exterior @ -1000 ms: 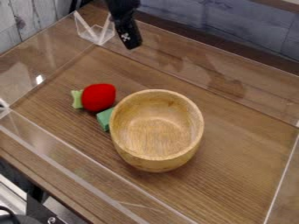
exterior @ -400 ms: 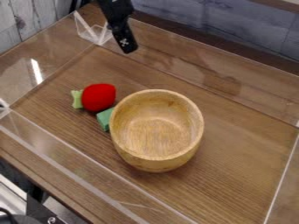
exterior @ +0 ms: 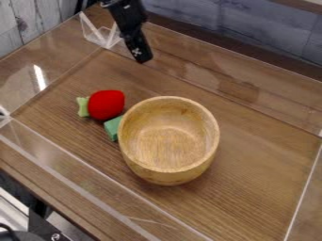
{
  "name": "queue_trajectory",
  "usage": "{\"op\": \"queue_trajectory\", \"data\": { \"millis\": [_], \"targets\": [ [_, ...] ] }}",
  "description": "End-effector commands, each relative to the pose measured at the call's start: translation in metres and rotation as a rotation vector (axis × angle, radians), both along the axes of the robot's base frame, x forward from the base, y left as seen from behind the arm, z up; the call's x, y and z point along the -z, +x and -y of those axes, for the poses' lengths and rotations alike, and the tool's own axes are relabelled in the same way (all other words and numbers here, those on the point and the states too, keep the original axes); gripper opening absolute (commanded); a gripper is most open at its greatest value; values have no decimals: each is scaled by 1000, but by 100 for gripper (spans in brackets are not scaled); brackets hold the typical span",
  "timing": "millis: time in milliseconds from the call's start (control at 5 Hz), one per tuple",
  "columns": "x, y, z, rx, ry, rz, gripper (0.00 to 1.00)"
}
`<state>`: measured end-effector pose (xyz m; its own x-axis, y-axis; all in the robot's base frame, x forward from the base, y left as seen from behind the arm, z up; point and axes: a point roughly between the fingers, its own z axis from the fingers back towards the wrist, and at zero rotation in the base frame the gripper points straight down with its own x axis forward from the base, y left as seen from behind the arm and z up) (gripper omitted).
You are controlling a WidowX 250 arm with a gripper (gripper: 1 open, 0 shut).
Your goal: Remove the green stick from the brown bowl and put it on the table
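Note:
The brown bowl [exterior: 170, 141] stands on the table [exterior: 251, 169] at the middle, and only bare wood shows inside it. The green stick [exterior: 112, 127] lies on the table outside the bowl, against its left wall. A red ball [exterior: 107, 102] lies beside the stick, and the ball's own green top pokes out on its left. My black gripper [exterior: 143, 54] hangs at the back, above and behind the ball, pointing steeply down. It is shut, with nothing between its fingers, and it is well apart from the stick and the bowl.
Low clear acrylic walls [exterior: 75, 179] edge the table on all sides. A clear angled piece [exterior: 101, 33] stands at the back just left of the gripper. Bare wood lies right of the bowl and behind it.
The gripper has sunk a little toward the table at the back and stays shut. The bowl, ball and stick have not moved.

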<state>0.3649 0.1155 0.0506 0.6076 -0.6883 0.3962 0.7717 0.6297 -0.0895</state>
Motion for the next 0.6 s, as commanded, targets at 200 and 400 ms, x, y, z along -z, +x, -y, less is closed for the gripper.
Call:
{"op": "queue_trajectory", "data": {
  "millis": [200, 400],
  "targets": [
    [-22, 11, 5, -99, 22, 78, 100],
    [-32, 9, 11, -81, 4, 84, 100]
  ]
}}
